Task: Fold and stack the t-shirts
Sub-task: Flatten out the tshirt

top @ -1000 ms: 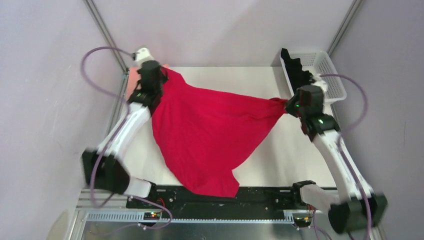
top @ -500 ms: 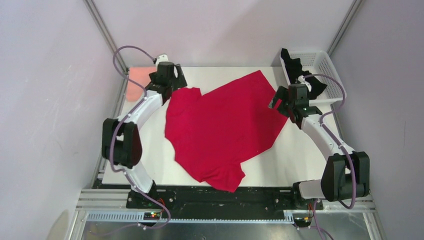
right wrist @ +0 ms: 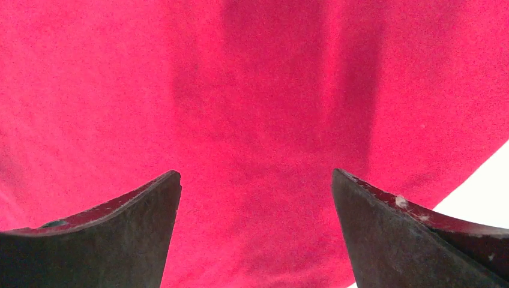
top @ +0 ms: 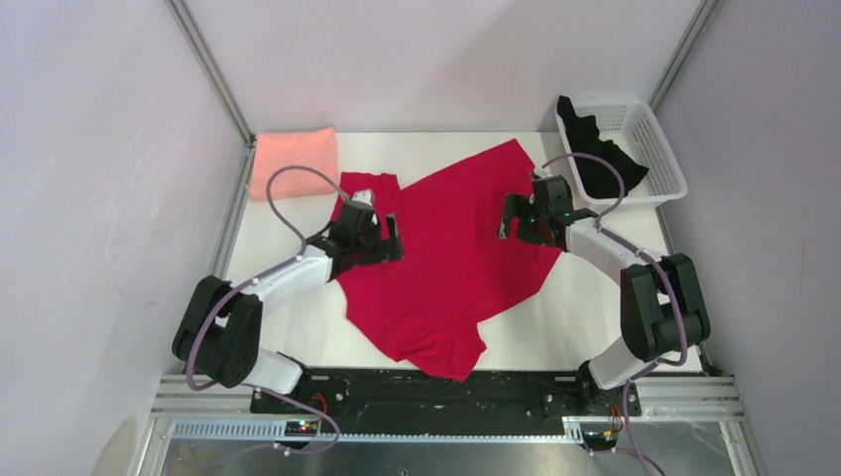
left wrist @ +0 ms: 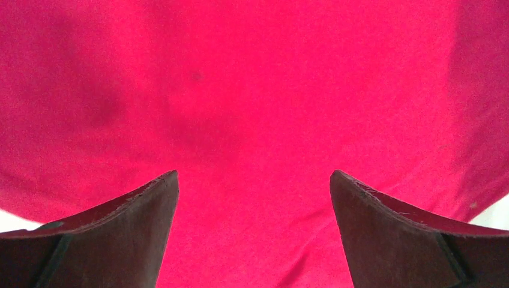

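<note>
A bright red t-shirt (top: 446, 258) lies spread flat across the middle of the white table, and it fills the left wrist view (left wrist: 252, 90) and the right wrist view (right wrist: 240, 90). My left gripper (top: 385, 238) hovers open over its left part, nothing between the fingers (left wrist: 120, 222). Over the shirt's right edge my right gripper (top: 516, 218) is open too and holds nothing. A folded salmon-pink t-shirt (top: 294, 161) rests at the back left corner. The black t-shirt (top: 593, 149) lies crumpled in the basket.
A white mesh basket (top: 650, 149) stands at the back right corner. Metal frame posts rise at both back corners. Bare white table (top: 595, 317) shows to the right of the red shirt and along its left side.
Both grippers let go of the red shirt, which dropped flat on the table. Both arms then drew inward and toward the near side, over the cloth.
</note>
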Robot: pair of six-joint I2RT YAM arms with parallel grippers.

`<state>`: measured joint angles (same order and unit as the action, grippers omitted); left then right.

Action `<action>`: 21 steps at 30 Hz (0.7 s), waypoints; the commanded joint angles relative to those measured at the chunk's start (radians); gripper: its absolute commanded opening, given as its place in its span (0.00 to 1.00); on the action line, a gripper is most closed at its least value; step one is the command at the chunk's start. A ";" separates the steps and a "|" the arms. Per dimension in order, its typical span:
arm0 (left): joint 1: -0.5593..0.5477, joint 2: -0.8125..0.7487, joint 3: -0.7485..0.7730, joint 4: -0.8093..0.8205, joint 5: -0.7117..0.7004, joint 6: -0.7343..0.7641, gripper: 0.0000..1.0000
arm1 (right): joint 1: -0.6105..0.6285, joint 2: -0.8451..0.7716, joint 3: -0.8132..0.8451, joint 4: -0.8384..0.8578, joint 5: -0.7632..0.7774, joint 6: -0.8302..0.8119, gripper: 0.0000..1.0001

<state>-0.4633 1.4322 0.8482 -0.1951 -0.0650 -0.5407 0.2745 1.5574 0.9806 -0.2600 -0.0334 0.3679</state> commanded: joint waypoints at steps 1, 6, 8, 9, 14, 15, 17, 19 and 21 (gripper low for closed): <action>-0.001 0.007 -0.080 0.036 0.029 -0.073 1.00 | 0.049 0.046 0.026 -0.016 0.004 0.013 0.99; 0.021 0.102 -0.057 0.059 -0.006 -0.079 1.00 | 0.109 0.079 -0.008 -0.048 0.016 0.064 1.00; 0.055 0.152 -0.026 0.066 -0.005 -0.070 1.00 | 0.123 0.079 -0.037 -0.045 -0.015 0.092 0.99; 0.079 0.188 -0.011 0.067 -0.024 -0.068 1.00 | 0.135 0.077 -0.058 -0.044 -0.028 0.102 0.99; 0.186 0.298 0.126 0.049 -0.019 -0.031 1.00 | 0.216 0.050 -0.106 -0.074 -0.075 0.173 0.99; 0.215 0.327 0.144 0.037 -0.017 -0.028 1.00 | 0.245 0.033 -0.121 -0.084 -0.074 0.199 0.99; 0.250 0.358 0.203 0.012 -0.016 -0.009 1.00 | 0.287 -0.001 -0.140 -0.101 -0.077 0.242 0.99; 0.274 0.379 0.258 -0.016 -0.014 0.005 1.00 | 0.327 -0.038 -0.154 -0.109 -0.081 0.281 0.99; 0.284 0.379 0.288 -0.026 -0.013 0.025 1.00 | 0.366 -0.060 -0.158 -0.103 -0.110 0.297 0.99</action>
<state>-0.2104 1.8000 1.0660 -0.1722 -0.0582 -0.5747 0.5713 1.5616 0.8497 -0.3088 -0.0914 0.5694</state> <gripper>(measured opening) 0.996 0.993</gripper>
